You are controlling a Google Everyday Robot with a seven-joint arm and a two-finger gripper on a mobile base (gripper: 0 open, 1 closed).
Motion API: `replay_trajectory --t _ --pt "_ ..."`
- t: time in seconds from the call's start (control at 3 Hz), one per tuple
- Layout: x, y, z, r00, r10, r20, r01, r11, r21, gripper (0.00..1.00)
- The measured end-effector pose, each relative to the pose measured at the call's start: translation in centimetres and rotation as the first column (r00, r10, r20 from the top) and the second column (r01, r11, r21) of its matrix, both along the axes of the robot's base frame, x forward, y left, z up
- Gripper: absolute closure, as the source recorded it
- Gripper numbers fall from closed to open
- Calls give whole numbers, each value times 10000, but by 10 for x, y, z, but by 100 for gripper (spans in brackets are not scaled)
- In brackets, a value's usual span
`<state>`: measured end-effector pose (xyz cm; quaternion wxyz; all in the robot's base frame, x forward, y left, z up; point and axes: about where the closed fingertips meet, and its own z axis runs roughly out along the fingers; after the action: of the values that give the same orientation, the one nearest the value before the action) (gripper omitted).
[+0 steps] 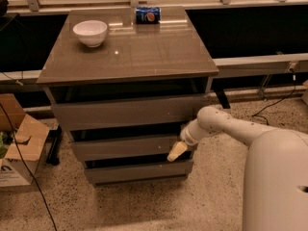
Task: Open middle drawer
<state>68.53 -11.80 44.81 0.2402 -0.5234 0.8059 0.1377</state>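
Camera view: which step is this?
— Approach. My jaws sit at the right end of the middle drawer (120,148), which looks shut. Wide or narrow, I cannot tell. Next, I judge: catch its edge and pull straight out.

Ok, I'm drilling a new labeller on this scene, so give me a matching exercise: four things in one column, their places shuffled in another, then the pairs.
1 white bowl
2 blue can
3 gripper
4 cardboard box

A on the floor left of the cabinet
B back edge of the cabinet top
C right end of the middle drawer front
D left part of the cabinet top

Pairs: 1-D, 2-B, 3-C, 4-A
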Motion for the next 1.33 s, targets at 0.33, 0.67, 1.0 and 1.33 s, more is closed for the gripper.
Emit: replay_trajectory --t 0.33,0.67,1.0,1.33 --pt "-2 12 -29 9974 188 -695 -181 9998 106 0" --pt "-10 19 -33 9939 468 -994 -473 9989 -26 19" --pt "-9 19 -27 9939 469 -993 -473 9989 -26 48" --pt "-7 19 -23 9940 468 -993 -473 9989 -26 36"
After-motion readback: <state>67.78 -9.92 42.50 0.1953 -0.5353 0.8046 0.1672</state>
